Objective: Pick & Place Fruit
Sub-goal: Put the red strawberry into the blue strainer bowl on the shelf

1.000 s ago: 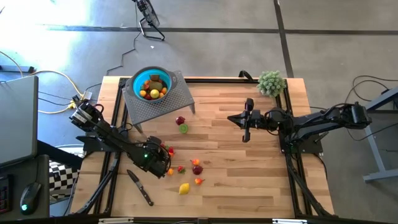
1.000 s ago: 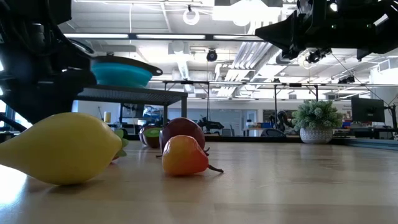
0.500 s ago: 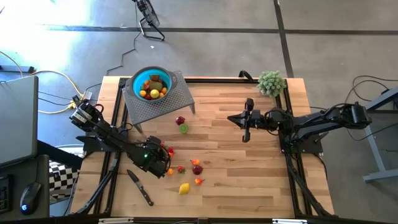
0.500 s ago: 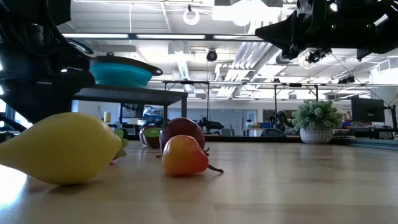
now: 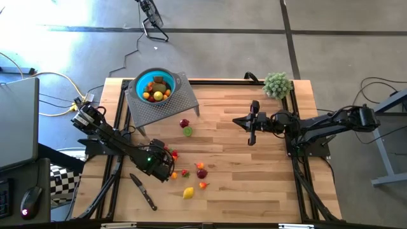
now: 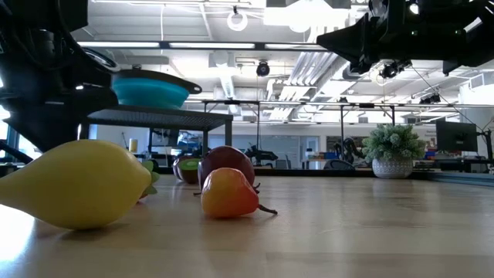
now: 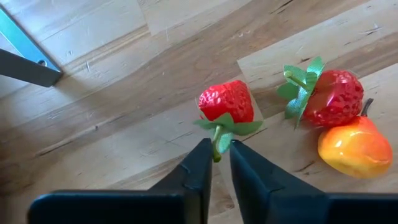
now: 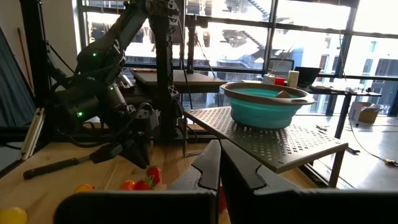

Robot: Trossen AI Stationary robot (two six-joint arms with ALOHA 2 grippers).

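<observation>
Teal bowl (image 5: 154, 87) already holds several fruits, while others lie loose on the table below and right of it, so the job looks partly done. Well below the bowl, the left gripper (image 7: 216, 159) is closing on the green stem of a strawberry (image 7: 226, 101), whose long axis runs straight away from the fingers, red tip pointing farthest off. The right gripper (image 5: 251, 137) waits pressed together, empty, far right of the bowl.

Bright daylight glare on floor at upper left, backlit windows beyond, soft shadows, near lemon (image 6: 77, 184) blurred
</observation>
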